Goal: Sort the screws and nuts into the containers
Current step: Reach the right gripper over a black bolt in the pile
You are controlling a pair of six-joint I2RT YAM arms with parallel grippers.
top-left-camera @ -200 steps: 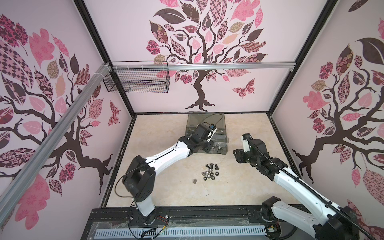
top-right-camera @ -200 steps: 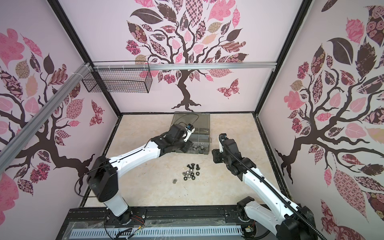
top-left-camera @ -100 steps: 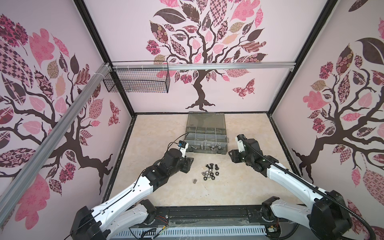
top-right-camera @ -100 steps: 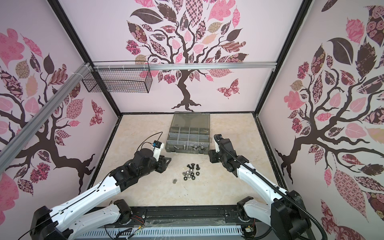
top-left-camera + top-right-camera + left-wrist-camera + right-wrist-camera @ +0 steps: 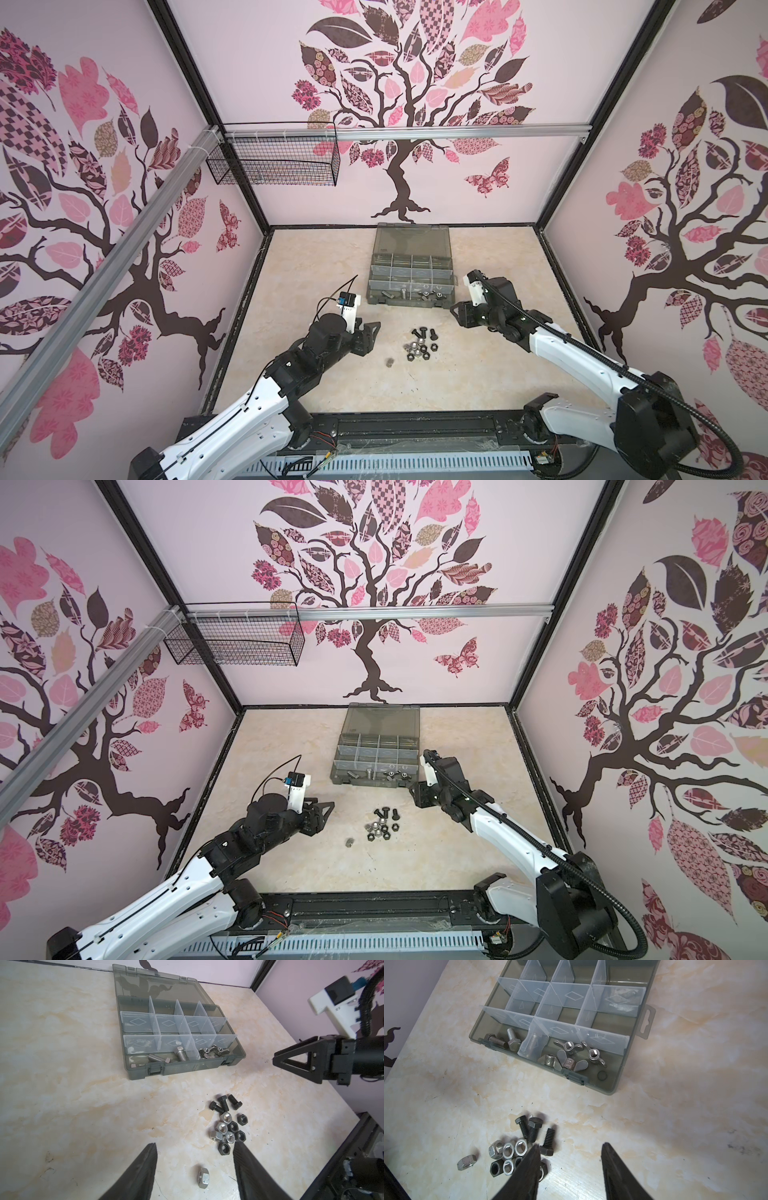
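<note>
"Silver hex nut [image 5: 202,1177], alone on the marbled table [image 5: 72,1105]. In the wrist view it shows between the left gripper [image 5: 194,1144] fingers, a little behind their tips. Those fingers stand well apart and hold nothing."

"And the right gripper [image 5: 571,1145]?"

"Parted too, and empty. The black screws [image 5: 533,1130] lie just beside one fingertip, and the heap of nuts [image 5: 506,1153] is further out on that same side."

"Where does it all go?"

"Into the containers [image 5: 137,1022] of the organizer case [image 5: 145,1072], well ahead of both pairs of fingers. Some silver screws [image 5: 180,1053] and wing nuts [image 5: 571,1055] already lie in the row nearest the fingers."

"What could go wrong?"

"My guess is that the lone nut is small and low, so closing pads may ride over it or flick it off across the smooth top. The heap is packed tight. A finger coming down there could shove its neighbours or pinch silver and black together. Both grippers flank the same small patch, so reaching in at once risks a knock. The dividers look thin, too, so a piece dropped from too high might bounce into the wrong compartment."

"Any writing?"

"None I can read. The dividers bear only diamond outlines, and no brand shows on the case or the arms."
</note>
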